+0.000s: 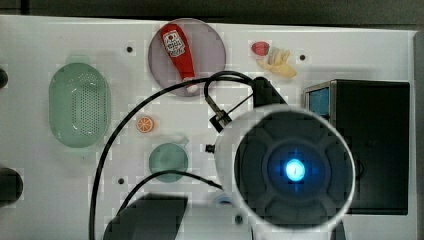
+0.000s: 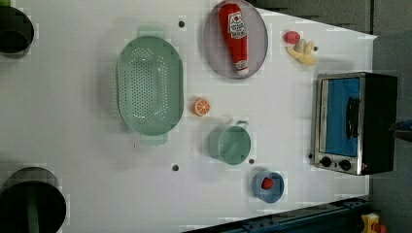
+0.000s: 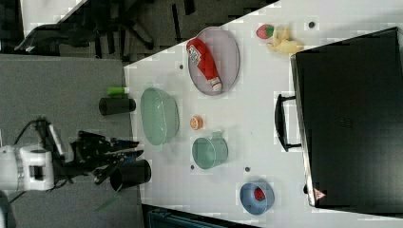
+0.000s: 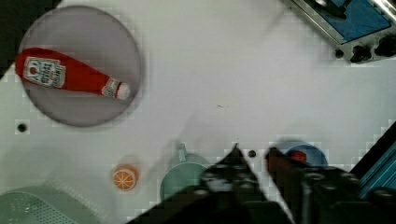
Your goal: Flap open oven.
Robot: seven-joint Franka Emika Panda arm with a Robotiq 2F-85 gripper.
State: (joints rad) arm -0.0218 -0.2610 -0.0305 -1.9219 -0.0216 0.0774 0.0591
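In the top view the boxy black-topped toaster oven (image 1: 370,145) sat at the top view's right edge of the white bench (image 1: 45,165), half hidden by the arm; the left view showed its blue glass door shut, the dark bar handle (image 2: 353,118) facing open bench; the right view showed the handle's side profile; in the wrist view the gripper (image 4: 252,154) hung nearly clenched, grasping nothing, above a green cup (image 4: 180,179).
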